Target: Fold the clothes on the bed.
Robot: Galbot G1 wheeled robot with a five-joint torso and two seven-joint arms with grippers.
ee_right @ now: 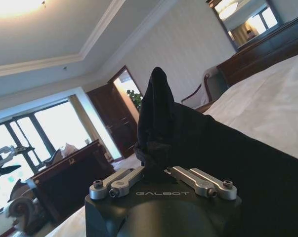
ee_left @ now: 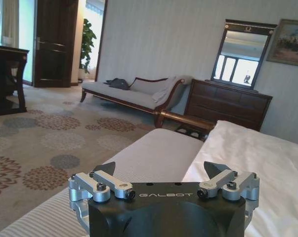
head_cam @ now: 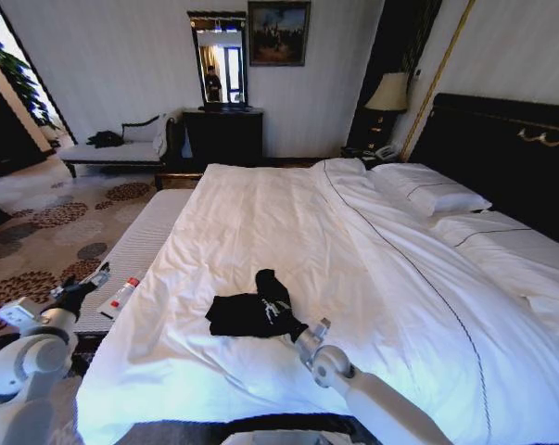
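Note:
The clothes (head_cam: pixel 251 313), a black T-shirt, lie partly folded on the near part of the bed (head_cam: pixel 288 213), with one peak of cloth pulled up. My right gripper (head_cam: pixel 302 331) is at the shirt's near right edge. In the right wrist view this gripper (ee_right: pixel 156 171) is shut on the black cloth (ee_right: pixel 188 133), which rises in a fold above the fingers. My left gripper (head_cam: pixel 99 276) hangs off the bed's left side, over the bench. In the left wrist view the left gripper (ee_left: pixel 161 170) stands open with nothing between its fingers.
A striped padded bench (head_cam: pixel 145 232) runs along the bed's left side with a small red-and-white bottle (head_cam: pixel 123 292) on it. Pillows (head_cam: pixel 432 193) and a dark headboard (head_cam: pixel 501 139) are on the right. A chaise longue (head_cam: pixel 112 150) and a dresser (head_cam: pixel 223 134) stand at the far wall across patterned carpet.

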